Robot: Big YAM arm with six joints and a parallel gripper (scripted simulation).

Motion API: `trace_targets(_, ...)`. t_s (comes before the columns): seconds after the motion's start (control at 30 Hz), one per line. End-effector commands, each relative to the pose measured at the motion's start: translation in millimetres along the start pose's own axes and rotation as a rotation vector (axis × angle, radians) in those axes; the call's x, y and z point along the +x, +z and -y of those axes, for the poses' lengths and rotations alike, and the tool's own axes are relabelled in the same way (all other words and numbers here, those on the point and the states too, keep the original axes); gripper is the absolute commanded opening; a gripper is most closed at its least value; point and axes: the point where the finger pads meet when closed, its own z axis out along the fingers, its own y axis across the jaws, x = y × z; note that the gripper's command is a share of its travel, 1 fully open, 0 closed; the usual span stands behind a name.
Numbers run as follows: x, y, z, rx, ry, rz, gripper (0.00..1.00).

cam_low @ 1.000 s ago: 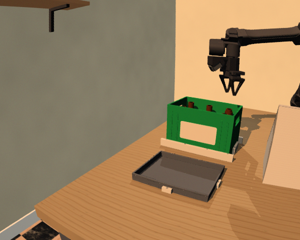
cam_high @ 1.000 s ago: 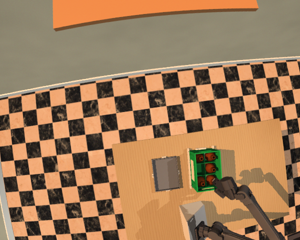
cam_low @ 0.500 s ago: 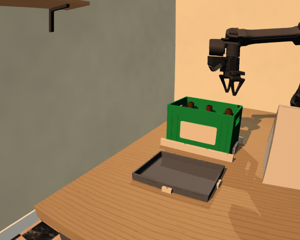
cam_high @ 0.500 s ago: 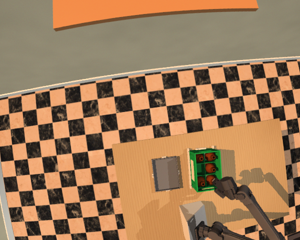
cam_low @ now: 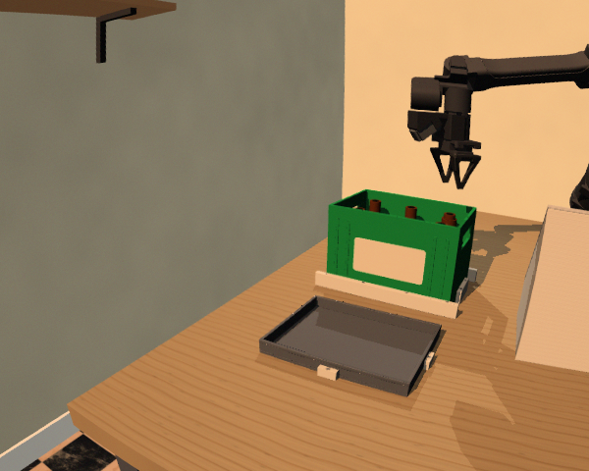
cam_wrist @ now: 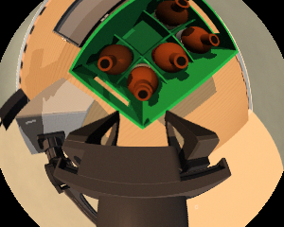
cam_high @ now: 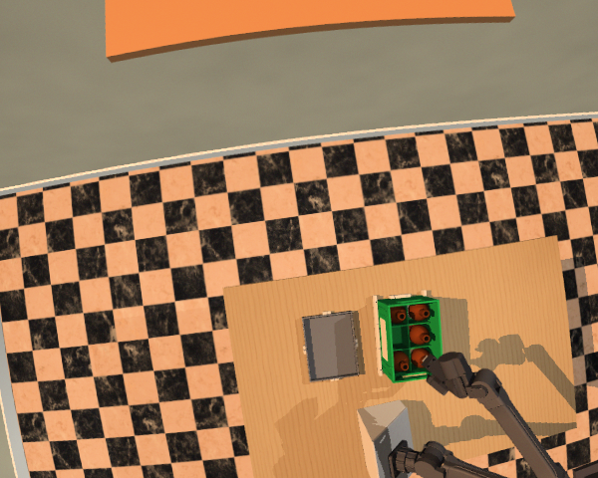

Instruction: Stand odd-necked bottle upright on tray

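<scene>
Looking down into green crate (cam_high: 387,367) (cam_low: 341,243) (cam_wrist: 166,101) near tray (cam_high: 330,345) (cam_low: 350,335) (cam_wrist: 80,24), fingers apart on pincer (cam_high: 428,361) (cam_low: 453,184) (cam_wrist: 142,113), counting five bottles (cam_high: 419,335) (cam_low: 410,211) (cam_wrist: 168,57) inside from top and wrist, versus just necks poking up in exterior.

a green crate (cam_high: 383,355) (cam_low: 341,253) (cam_wrist: 185,99), pale label on one side, stands level right of centre in the top view. five brown-red bottles (cam_high: 422,335) (cam_low: 410,211) (cam_wrist: 168,57) stand upright in it, one per compartment, the middle-left compartment bare in that view. left of the crate, apart from it, a dark grey shallow tray (cam_high: 332,346) (cam_low: 358,337) lies flat on the surface (cam_high: 515,288) (cam_low: 193,385) (cam_wrist: 57,61), holding no bottle.
</scene>
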Motion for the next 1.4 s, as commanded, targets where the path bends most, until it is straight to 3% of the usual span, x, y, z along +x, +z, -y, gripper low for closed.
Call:
trace_targets(0.0, -1.4, 5.5, 5.3, -0.005, 0.008, -0.002, 0.61)
trace_targets(0.9, 0.1, 36.6, 2.0, -0.007, -0.001, -0.011, 0.61)
trace_targets(0.93, -6.5, 27.4, 19.1, 0.009, 0.030, 0.014, 0.61)
trace_targets(1.07, 0.3, 42.0, 1.6, -0.007, -0.001, -0.012, 0.61)
trace_targets(1.37, -0.8, 45.7, 4.4, -0.005, 0.004, -0.008, 0.61)
